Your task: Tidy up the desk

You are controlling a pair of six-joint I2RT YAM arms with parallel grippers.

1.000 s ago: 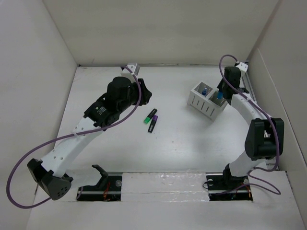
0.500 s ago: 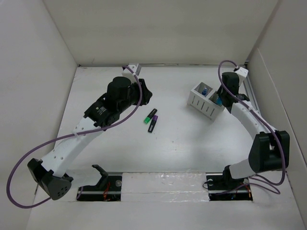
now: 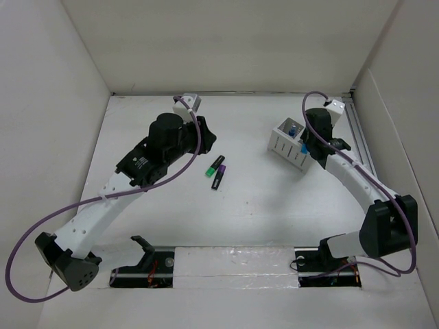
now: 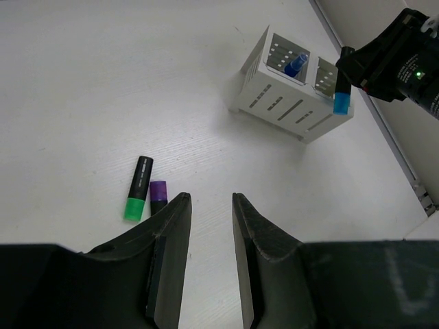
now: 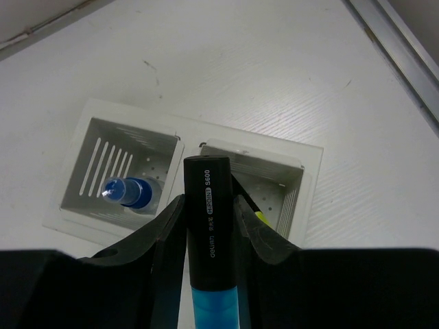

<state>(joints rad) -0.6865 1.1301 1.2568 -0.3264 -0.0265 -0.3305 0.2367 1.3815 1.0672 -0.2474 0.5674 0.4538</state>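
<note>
The desk (image 3: 260,202) is a white tabletop. A green-capped marker (image 3: 216,166) and a purple-capped marker (image 3: 219,177) lie side by side at its middle, also in the left wrist view (image 4: 138,187) (image 4: 158,195). My left gripper (image 4: 209,199) is open and empty, just behind them above the desk. My right gripper (image 5: 207,199) is shut on a black highlighter with a blue cap (image 5: 209,226), held upright above the white two-compartment box (image 5: 192,137). The box holds a blue marker (image 5: 129,192) in one compartment and a yellow-tipped pen (image 5: 260,218) in the other.
A metal rail (image 3: 360,137) runs along the desk's right edge, just beyond the box (image 3: 288,145). White panel walls bound the left, back and right sides. Both arm bases sit at the near edge.
My right gripper has swung left and slightly nearer with the blue highlighter, now over the box's right compartment. The left arm has shifted only slightly.
</note>
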